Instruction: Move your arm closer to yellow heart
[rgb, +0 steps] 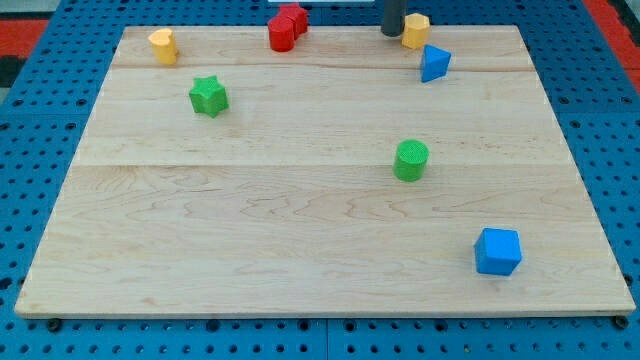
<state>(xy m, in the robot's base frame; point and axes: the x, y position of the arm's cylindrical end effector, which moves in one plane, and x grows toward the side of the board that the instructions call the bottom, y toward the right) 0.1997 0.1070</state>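
A yellow block that looks heart-shaped sits near the board's top left corner. A second yellow block, with flat faces like a hexagon, sits at the top edge, right of centre. My tip rests on the board at the top edge, right beside this second yellow block on its left, touching or nearly so. The tip is far to the right of the heart-like yellow block. The rod runs up out of the view.
Two red blocks stand close together at the top centre, between the tip and the left yellow block. There are also a green star, a blue triangular block, a green cylinder and a blue cube.
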